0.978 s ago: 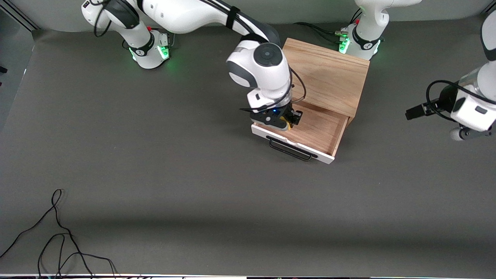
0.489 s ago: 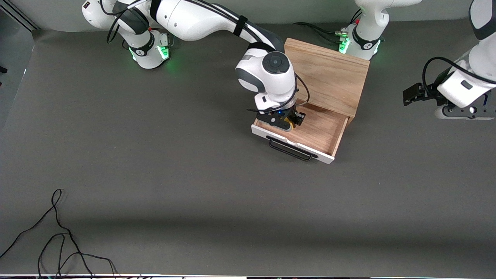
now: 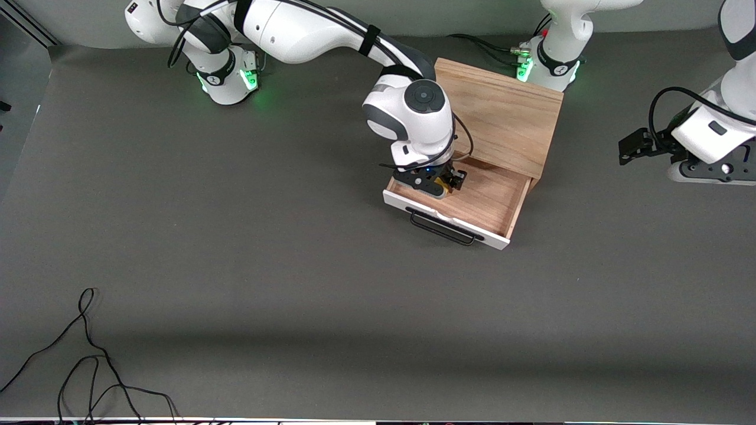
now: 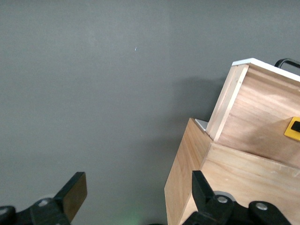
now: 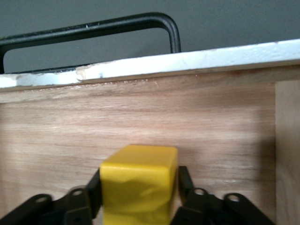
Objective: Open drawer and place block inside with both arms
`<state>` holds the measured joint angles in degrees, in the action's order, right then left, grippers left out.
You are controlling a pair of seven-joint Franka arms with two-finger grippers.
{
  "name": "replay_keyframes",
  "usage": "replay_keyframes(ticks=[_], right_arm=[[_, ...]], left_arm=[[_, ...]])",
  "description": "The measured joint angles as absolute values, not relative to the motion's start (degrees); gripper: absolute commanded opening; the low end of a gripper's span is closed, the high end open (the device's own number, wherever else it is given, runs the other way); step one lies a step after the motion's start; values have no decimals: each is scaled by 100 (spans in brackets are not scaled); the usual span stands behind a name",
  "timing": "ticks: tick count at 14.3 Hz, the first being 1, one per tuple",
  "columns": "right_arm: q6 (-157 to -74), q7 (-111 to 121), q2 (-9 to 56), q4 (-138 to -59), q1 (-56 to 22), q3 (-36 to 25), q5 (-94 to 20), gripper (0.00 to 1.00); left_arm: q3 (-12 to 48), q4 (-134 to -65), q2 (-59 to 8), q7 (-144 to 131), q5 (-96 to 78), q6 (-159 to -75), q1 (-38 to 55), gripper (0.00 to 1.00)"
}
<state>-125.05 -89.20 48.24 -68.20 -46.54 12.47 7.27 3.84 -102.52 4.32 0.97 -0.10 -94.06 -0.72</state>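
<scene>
The drawer [image 3: 490, 203] stands pulled out of the light oak cabinet [image 3: 502, 112], its white front and black handle [image 3: 443, 227] toward the front camera. My right gripper [image 3: 443, 183] is down inside the drawer at the right arm's end, opening around the yellow block [image 3: 442, 188]. In the right wrist view the block [image 5: 138, 187] sits between the fingers [image 5: 185, 185], close to the drawer's front panel [image 5: 187, 61]. My left gripper [image 3: 714, 172] waits above the table at the left arm's end, apart from the cabinet; it is open and empty in the left wrist view [image 4: 138, 197], where the block [image 4: 293, 129] also shows.
A loose black cable [image 3: 88, 354] lies on the grey table near the front camera at the right arm's end. The green-lit bases [image 3: 236, 77] [image 3: 546, 65] stand along the table's edge by the cabinet.
My right gripper has gone lower into the drawer with the block and shifted slightly toward the cabinet. The left arm's hand has turned and shifted at its end of the table.
</scene>
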Motion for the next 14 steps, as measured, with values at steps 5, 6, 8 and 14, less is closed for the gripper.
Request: replay_keyframes(ticks=[5,6,8,14], right_arm=[[-12506,-9028,4821,-6743,-4656,1245,727,100],[-12499,-9028,4812,-6701,-4654,1238,727,100],[-12378,-9028,4750,-6587,-4630,1200,734,100],[-11340,-8347,3912,-6358,-3886,1105,762,100]], left_arm=[[382,-9691,-46,98,-11,-9411,-82,100],[383,-9638,-103,98,-12,-9411,-79,100],[289,-9591,-148,98,-13,-9410,54,100],[-107,-9548,-152,98,-13,-9390,399,100]])
